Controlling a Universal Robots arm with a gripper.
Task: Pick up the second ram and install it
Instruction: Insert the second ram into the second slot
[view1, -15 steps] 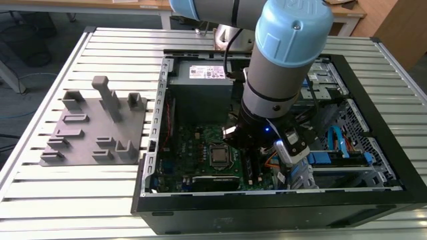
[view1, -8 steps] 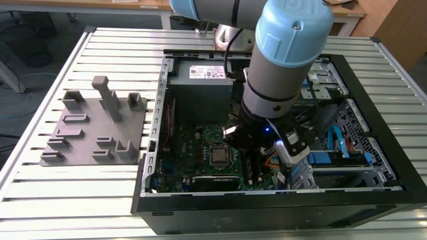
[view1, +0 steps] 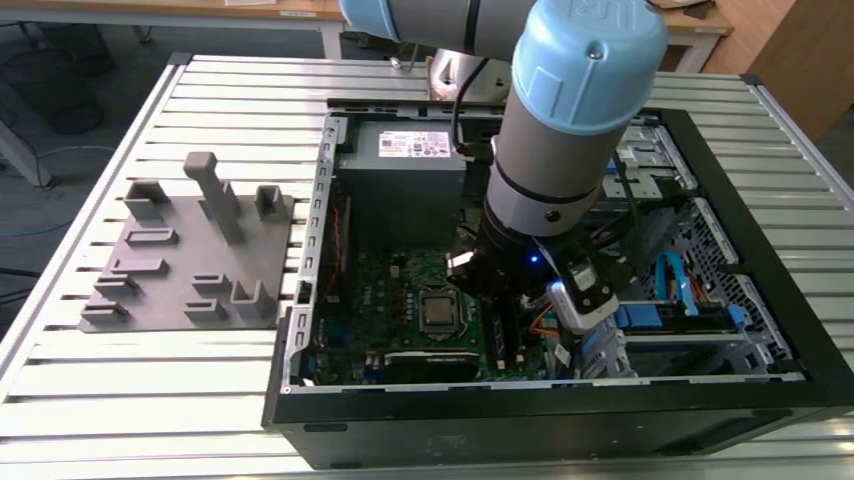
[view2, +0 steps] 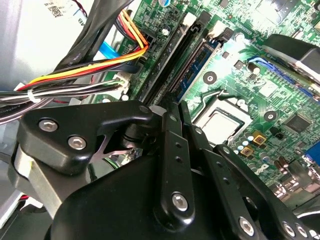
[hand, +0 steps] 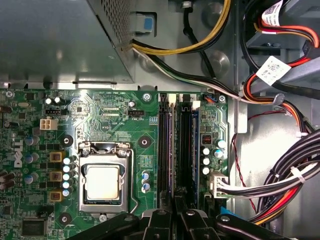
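**Item: ram installation, gripper working at the slots**

- Arm (view1: 561, 150): reaching down into the open computer case (view1: 534, 420), above the motherboard (hand: 100, 110).
- Gripper (view2: 175, 107): hanging low over the near end of the black slot rails (hand: 186, 145), beside the cable bundle (hand: 280, 180). It is closed; whether it is clamping anything I cannot tell; its own black body is blocking the tip in both wrist views.
- Ram stick (view2: 192, 65): a blue-green board with black chips, showing in the second wrist view. It is standing on edge in the slot rails, running away from the gripper tip. Its near end is lying just beside or under the tip. Judged to be the second ram, though that is not certain.
- CPU socket (hand: 102, 182): sitting beside the rails, square and silver, untouched.
- Grey parts holder (view1: 174, 260): lying outside the case on the exterior view's left, well apart from the arm.

Progress, as a judgement: the pick-up is looking done and the stick is sitting in its slot. Whether it is fully seated and latched is not showing, so pressing home may be what is remaining.
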